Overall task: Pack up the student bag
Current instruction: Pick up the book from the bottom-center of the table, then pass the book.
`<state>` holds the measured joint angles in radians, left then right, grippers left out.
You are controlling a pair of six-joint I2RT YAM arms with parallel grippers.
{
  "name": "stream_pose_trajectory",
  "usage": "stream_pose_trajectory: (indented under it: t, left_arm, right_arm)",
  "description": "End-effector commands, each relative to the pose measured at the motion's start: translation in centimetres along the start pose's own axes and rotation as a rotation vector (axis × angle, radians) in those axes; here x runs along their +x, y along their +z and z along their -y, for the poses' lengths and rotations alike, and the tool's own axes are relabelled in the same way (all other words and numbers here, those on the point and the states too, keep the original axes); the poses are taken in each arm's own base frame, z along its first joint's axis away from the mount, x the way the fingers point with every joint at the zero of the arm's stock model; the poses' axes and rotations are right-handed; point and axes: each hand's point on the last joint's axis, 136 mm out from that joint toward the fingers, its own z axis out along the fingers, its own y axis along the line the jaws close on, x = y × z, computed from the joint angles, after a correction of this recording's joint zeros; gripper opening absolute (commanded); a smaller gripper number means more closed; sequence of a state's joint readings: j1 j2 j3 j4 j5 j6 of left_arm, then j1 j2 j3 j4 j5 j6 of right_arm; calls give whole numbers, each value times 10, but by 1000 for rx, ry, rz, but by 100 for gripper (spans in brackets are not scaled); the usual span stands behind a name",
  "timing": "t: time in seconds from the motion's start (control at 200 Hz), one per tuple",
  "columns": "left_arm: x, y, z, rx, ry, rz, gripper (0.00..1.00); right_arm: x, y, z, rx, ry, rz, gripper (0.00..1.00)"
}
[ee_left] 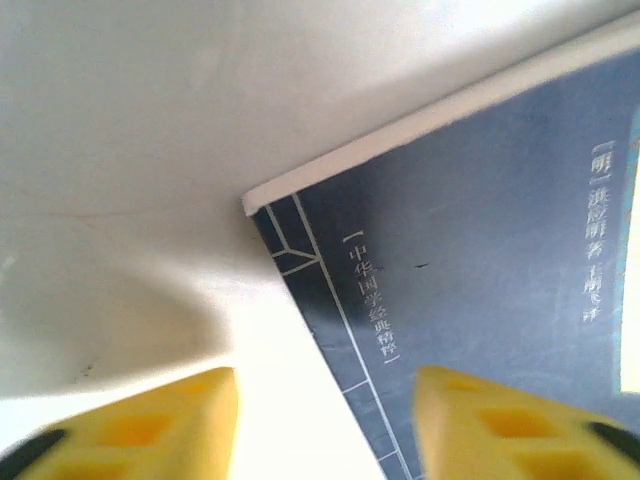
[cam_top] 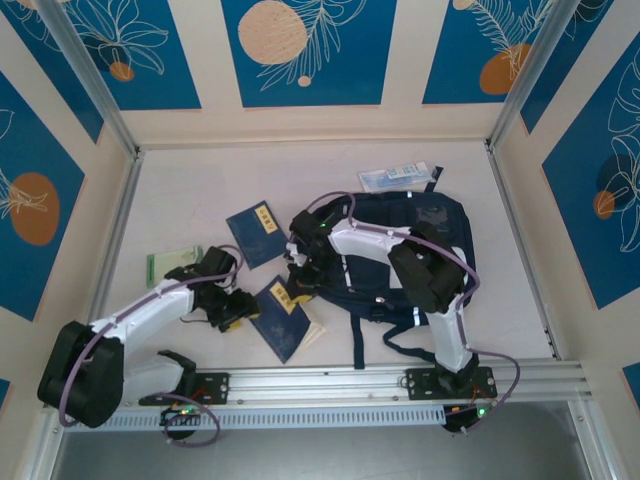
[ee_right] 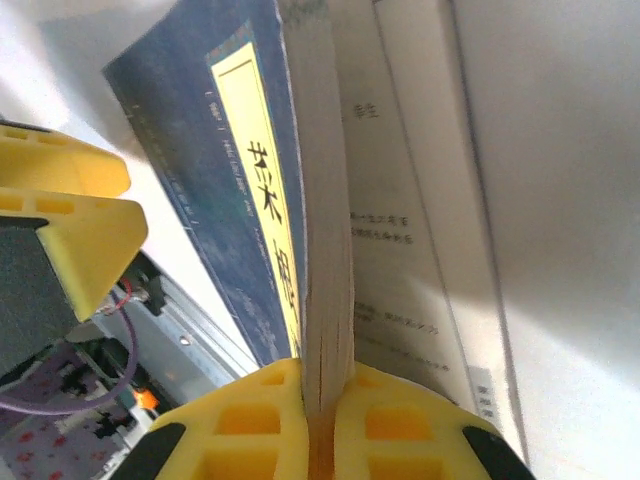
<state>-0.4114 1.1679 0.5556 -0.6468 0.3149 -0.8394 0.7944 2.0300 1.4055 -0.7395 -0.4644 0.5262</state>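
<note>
Far left on the white counter point(cam_top: 180, 200): one flat pale green card point(cam_top: 172, 265). Left tool point(cam_top: 237, 315) sits low at a corner of the near booklet point(cam_top: 285, 322) (thin navy paper, yellow label), yellow fingers point(ee_left: 150, 430) spread, nothing between them. Booklets of this kind, count two; the far booklet point(cam_top: 258, 232) lies apart. Right tool point(ee_right: 320, 400) is clamped on the near booklet's page edge. Large dark navy white-striped fabric student bag point(cam_top: 430, 215), count one, lies just right of that tool, long axis left-to-right. The right arm arches over it, so right is nearer. Bag opening not discernible. One pale blue flat packet point(cam_top: 395, 178) at the bag's far edge
</note>
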Motion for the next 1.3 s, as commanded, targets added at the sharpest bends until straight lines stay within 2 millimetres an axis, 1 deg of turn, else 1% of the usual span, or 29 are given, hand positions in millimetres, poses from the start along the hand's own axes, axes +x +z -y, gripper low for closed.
stream_pose_trajectory:
  t: [0.0,0.075,0.175,0.32,0.435,0.51,0.57,0.675,0.76,0.82,0.865,0.895,0.97,1.04,1.07,1.16,1.18,1.205,1.295]
  left_arm:
    - [-3,-9,0,13,-32,23,61]
    - [-4,-7,8,79,-67,19,70]
    - [-6,-4,22,175,-115,5,77]
    - [-14,-4,43,295,-148,3,78]
    - [-22,-3,60,381,-187,0,75]
    - [-27,-4,69,434,-219,-1,69]
    - [-30,-5,76,471,-238,-1,61]
    - [-35,-14,83,506,-244,17,36]
    - [-36,-20,88,521,-241,21,16]
    - [-36,-23,91,527,-241,17,6]
    - [-36,-26,93,532,-243,18,0]
    - [-37,-28,94,535,-242,22,0]
    - [-39,-35,99,541,-233,29,0]
    - [-40,-44,106,555,-216,38,0]
    - [-41,-48,109,558,-206,42,0]
    - [-43,-62,116,561,-167,64,0]
    - [-43,-65,116,555,-161,72,0]
    - [-44,-70,118,549,-153,79,0]
    - [-44,-89,124,540,-106,114,0]
  right_arm:
    - [-1,-19,-16,-118,75,24,0]
    - [-2,-25,-21,-170,96,27,0]
    - [-3,-37,-31,-254,117,32,0]
    - [-5,-47,-41,-372,164,11,0]
    - [-5,-49,-44,-427,195,-7,0]
    - [-6,-49,-42,-456,225,-14,1]
    - [-8,-48,-40,-475,246,-11,1]
    - [-10,-49,-35,-491,277,2,2]
    - [-12,-51,-29,-470,287,31,8]
    - [-13,-54,-24,-446,295,54,14]
    - [-13,-56,-21,-432,303,70,18]
    - [-13,-58,-18,-422,311,80,22]
    - [-11,-63,-9,-374,326,113,34]
    - [-8,-69,1,-293,333,147,44]
    - [-6,-72,6,-246,332,164,47]
    - [-2,-84,20,-111,315,221,51]
    - [0,-88,21,-90,309,235,54]
    - [1,-93,23,-66,304,258,55]
    - [4,-112,20,-42,270,331,56]
